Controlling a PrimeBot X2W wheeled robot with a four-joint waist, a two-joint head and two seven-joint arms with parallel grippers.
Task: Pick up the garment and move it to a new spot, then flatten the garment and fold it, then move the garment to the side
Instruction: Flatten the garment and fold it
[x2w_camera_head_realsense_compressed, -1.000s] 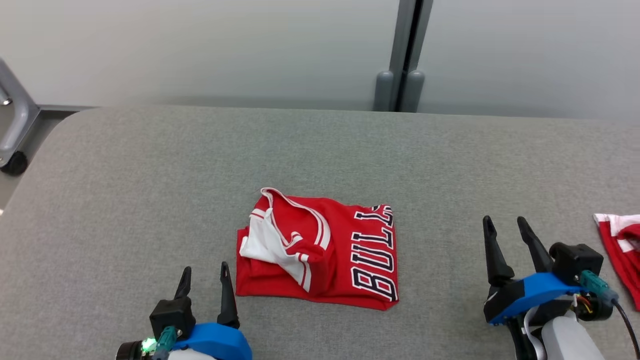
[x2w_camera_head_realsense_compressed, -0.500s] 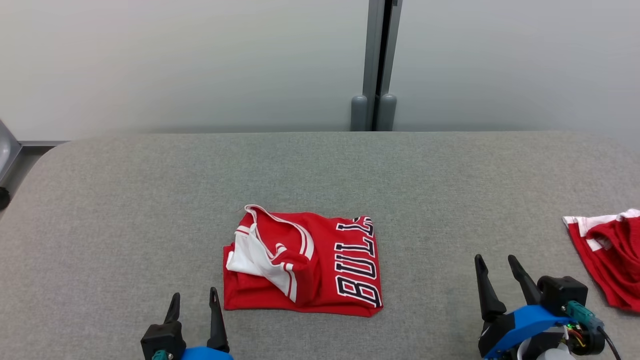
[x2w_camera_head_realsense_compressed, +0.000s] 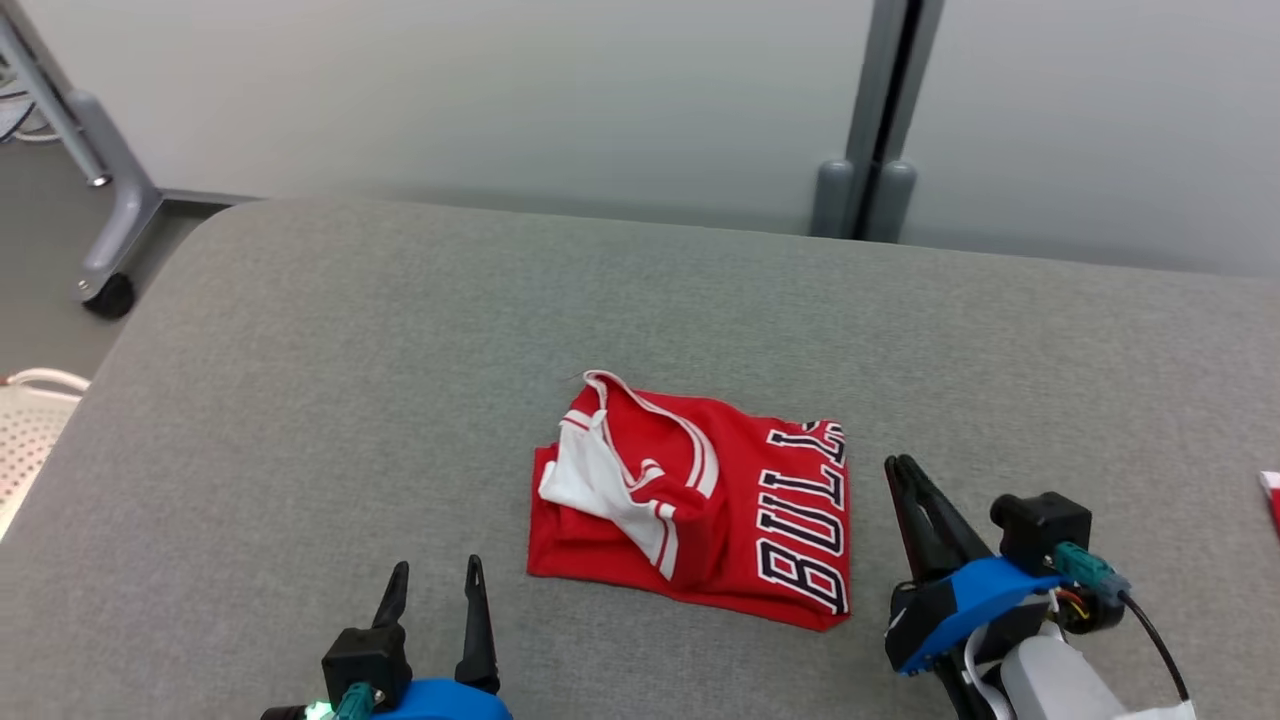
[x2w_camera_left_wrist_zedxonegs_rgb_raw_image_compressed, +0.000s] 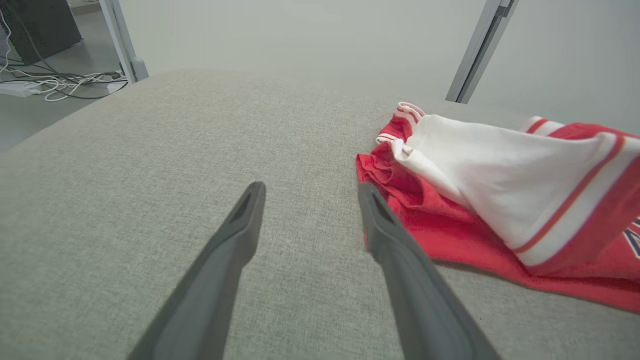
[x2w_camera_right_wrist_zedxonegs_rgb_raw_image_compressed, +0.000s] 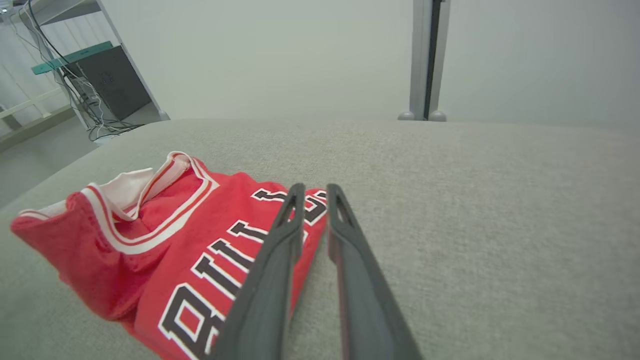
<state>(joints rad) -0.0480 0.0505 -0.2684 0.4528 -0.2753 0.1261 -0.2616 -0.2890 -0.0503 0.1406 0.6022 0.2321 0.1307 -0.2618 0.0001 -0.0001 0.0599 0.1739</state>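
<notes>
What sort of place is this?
Likely a robotics lab: a grey padded table holds a red jersey, loose cables lie nearby, and a wheeled metal frame stands beside it.

Right gripper (x2w_camera_head_realsense_compressed: 898, 464), earlier wide, now nearly closed and closer beside the garment (x2w_camera_head_realsense_compressed: 740, 470), clear of its edge.

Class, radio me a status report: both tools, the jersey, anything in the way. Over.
Left tool open, empty, beside jersey. Right tool shut, empty, by jersey's lettered edge. Jersey folded on grey table. Nothing in the way.
</notes>
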